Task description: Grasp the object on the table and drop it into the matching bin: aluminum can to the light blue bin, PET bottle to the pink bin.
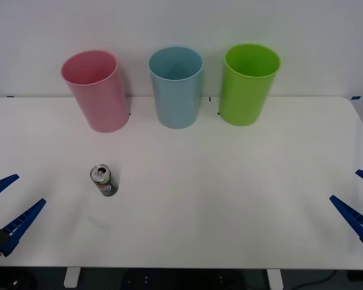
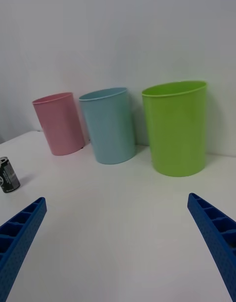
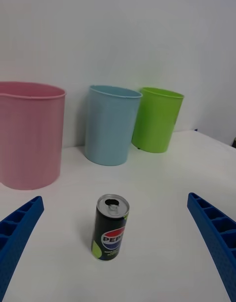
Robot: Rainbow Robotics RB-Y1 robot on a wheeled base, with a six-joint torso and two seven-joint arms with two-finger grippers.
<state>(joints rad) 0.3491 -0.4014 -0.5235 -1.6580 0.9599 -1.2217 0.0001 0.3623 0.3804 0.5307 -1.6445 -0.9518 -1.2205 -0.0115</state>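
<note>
I hold the left gripper (image 3: 115, 248) jaws wide, aluminum can (image 3: 111, 227) upright just ahead between them, ready for approach; right gripper (image 2: 115, 248) idles wide too.

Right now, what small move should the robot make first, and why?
Probably ease the open left gripper forward toward the aluminum can: it stands upright on the table, on the robot's left and untouched, while the open right gripper sits far across.
</note>
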